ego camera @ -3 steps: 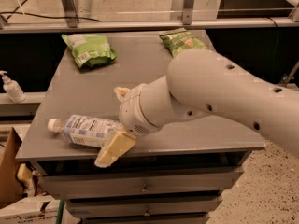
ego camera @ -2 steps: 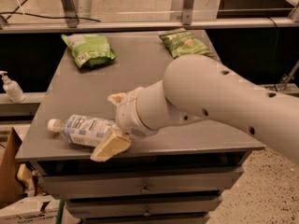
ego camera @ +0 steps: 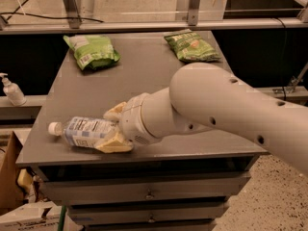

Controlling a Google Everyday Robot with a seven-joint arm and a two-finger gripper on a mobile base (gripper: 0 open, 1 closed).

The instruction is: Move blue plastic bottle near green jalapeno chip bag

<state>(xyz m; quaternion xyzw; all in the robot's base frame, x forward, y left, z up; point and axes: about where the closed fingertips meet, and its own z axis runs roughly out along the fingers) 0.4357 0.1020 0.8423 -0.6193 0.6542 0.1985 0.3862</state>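
Grey worktop fills our view, with the blue plastic bottle lying on its side at the lower left, cap pointing left. We see the hand closing around the bottle's base end, one tan finger along its near side and the other at its far side. The green jalapeno chip bag lies well apart, at the upper right.

"What sort of place is this?"

"A robot lab or workshop, I'd say. The gripper is low over a grey drawer cabinet. Beyond it run bare metal frame rails and a loose cable."

"And below it?"

"Cardboard boxes on a speckled floor."
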